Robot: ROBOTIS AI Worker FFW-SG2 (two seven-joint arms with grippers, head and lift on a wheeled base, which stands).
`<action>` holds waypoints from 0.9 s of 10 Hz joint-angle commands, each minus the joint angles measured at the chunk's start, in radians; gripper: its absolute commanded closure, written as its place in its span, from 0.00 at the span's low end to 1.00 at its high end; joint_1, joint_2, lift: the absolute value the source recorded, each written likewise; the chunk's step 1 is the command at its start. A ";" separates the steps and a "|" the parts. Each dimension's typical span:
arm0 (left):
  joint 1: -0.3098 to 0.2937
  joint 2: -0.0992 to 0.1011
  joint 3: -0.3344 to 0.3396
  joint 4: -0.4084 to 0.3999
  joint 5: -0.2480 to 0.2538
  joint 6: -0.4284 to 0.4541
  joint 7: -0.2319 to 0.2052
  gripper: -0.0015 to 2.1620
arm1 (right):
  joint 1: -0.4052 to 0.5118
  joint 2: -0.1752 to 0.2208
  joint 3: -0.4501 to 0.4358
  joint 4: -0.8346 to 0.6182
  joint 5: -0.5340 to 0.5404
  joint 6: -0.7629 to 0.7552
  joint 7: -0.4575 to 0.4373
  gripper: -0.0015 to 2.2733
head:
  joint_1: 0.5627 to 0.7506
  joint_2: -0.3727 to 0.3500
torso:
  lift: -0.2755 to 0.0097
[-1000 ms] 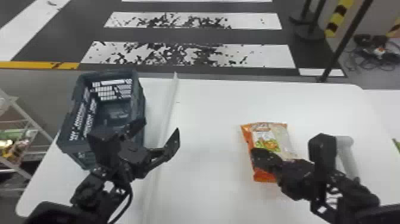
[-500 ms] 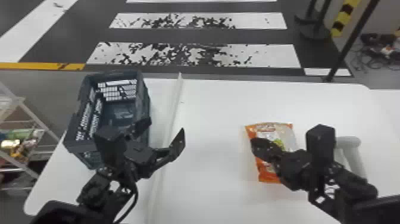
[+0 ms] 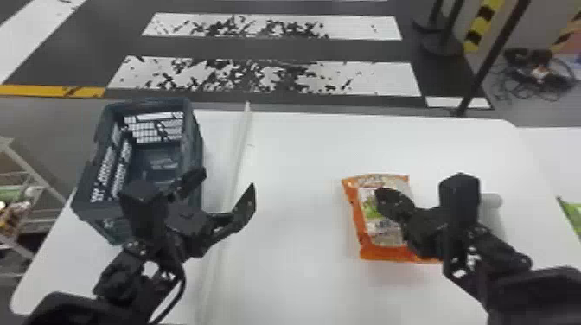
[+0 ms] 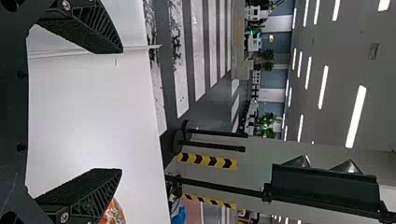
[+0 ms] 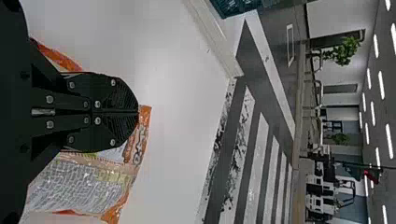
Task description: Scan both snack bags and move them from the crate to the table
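My left gripper [image 3: 225, 190] stands open over the table, just right of the dark blue-green crate [image 3: 196, 142]. In the left wrist view, my left gripper [image 4: 122, 111] has nothing between its widely parted fingers. An orange and clear snack bag [image 3: 365, 242] lies flat on the white table, right of centre. Above it is my right gripper [image 3: 382, 199], covering part of the bag. The right wrist view has my right gripper [image 5: 138, 112] shut, its two fingers meeting, with the snack bag [image 5: 79, 186] beneath. No bag can be made out in the crate's visible part.
A thin pale strip [image 3: 235, 164] runs front to back across the table [image 3: 294, 194], right of the crate. A light grey, rounded object [image 3: 493, 207] is partly behind my right gripper. Something green [image 3: 573, 211] lies at the right edge; a shelf rack [image 3: 30, 173] stands at far left.
My right gripper has moved forward and slightly right over the bag. The left gripper has barely moved relative to the crate. The whole head view has shifted a little.
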 commanded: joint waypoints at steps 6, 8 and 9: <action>0.002 -0.002 0.002 0.004 0.001 0.000 0.000 0.04 | -0.058 0.005 0.050 0.263 0.059 -0.156 -0.031 0.99 | 0.70 0.49 | 0.66; 0.002 -0.001 0.005 0.007 0.001 0.000 0.000 0.04 | -0.055 0.005 0.042 0.255 0.059 -0.166 -0.036 0.99 | 0.70 0.50 | 0.66; 0.002 0.001 0.005 0.007 0.002 0.000 0.000 0.04 | -0.029 0.005 0.030 0.198 0.051 -0.169 -0.042 0.99 | 0.70 0.50 | 0.66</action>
